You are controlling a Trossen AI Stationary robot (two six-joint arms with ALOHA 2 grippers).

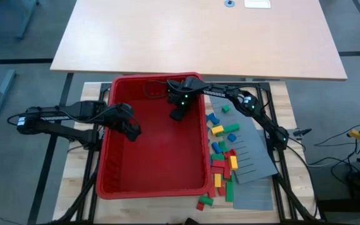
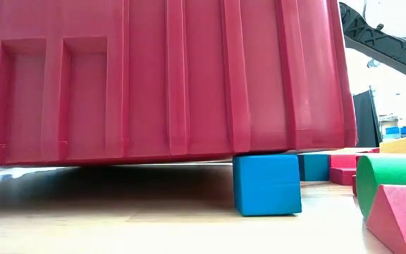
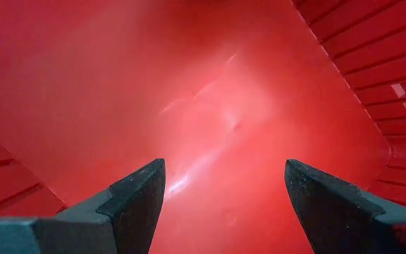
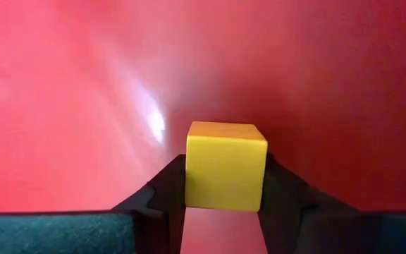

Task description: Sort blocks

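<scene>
Red bin [image 1: 152, 181] on the counter [image 1: 80, 200], its floor bare in the high view. Right tool [image 4: 224, 185] over the bin's far right part, fingers clamped on a yellow block [image 4: 225, 166]. Left tool [image 3: 224, 204] inside the bin at its left wall, fingers apart and holding nothing. Remaining blocks [image 1: 222, 164] lie scattered right of the bin, some on a grey slotted panel [image 1: 255, 159]; a blue block [image 2: 266, 185] sits against the bin's base.

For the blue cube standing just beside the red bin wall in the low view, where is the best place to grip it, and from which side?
Probably from above, fingers on two opposite flat side faces of the blue cube. It stands upright on the table, but the red bin wall overhangs it closely, leaving little room on that side.
</scene>
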